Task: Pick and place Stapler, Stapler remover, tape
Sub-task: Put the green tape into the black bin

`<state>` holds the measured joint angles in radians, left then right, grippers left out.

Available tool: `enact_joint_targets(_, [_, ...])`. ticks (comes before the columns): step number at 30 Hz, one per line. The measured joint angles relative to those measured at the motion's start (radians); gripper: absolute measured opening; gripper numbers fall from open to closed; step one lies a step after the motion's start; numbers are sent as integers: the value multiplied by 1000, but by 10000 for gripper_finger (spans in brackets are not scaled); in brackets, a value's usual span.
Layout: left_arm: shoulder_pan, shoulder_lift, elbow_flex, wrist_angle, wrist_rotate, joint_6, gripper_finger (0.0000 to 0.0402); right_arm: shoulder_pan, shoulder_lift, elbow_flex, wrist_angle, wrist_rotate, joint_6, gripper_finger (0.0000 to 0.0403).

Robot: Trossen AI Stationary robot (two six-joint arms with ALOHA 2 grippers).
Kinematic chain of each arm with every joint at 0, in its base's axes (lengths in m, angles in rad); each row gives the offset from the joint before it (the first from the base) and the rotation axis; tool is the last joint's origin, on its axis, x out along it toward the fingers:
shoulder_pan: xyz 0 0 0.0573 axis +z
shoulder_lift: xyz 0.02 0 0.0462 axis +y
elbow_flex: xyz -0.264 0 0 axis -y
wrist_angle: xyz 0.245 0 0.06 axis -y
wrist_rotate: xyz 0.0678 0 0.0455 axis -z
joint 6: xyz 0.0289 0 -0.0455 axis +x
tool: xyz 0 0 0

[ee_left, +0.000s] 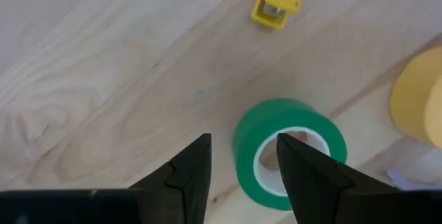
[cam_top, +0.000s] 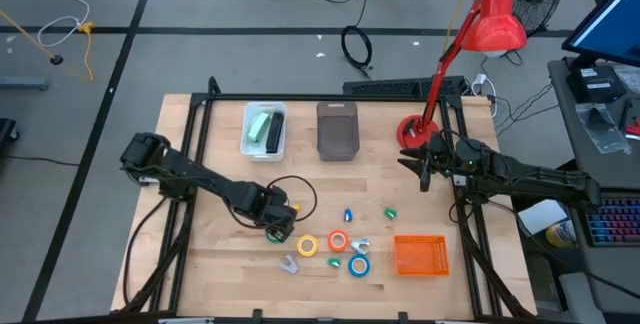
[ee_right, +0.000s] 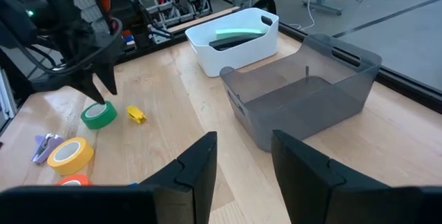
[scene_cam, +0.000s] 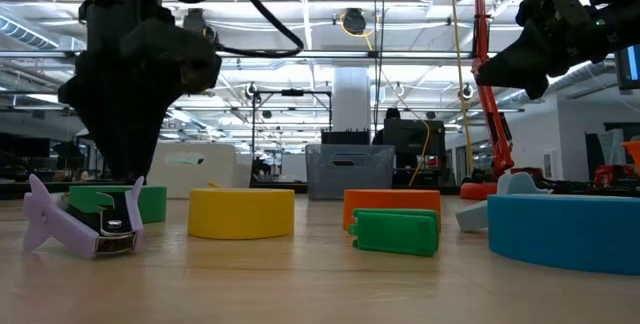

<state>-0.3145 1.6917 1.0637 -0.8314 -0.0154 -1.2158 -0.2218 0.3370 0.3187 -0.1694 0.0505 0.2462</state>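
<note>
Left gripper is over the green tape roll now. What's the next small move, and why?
Probably lower the left gripper a little further, then close. In the left wrist view its fingers stand open astride the wall of the green tape roll, one outside and one over the hole. The roll lies flat on the table and looks not yet gripped. The right gripper waits near the lamp base.

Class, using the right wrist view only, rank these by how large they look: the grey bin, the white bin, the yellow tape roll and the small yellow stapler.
1. Grey bin, though it sits nearest the camera, which inflates it.
2. White bin.
3. Yellow tape roll.
4. Small yellow stapler.
</note>
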Motion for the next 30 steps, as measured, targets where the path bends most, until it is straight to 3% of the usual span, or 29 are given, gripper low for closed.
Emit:
enact_joint_targets(9, [-9,0,0,-2,40,31,166,0,0,0,0,0,0,130])
enact_joint_targets(30, [-9,0,0,-2,-19,187,165,0,0,0,0,0,3,130])
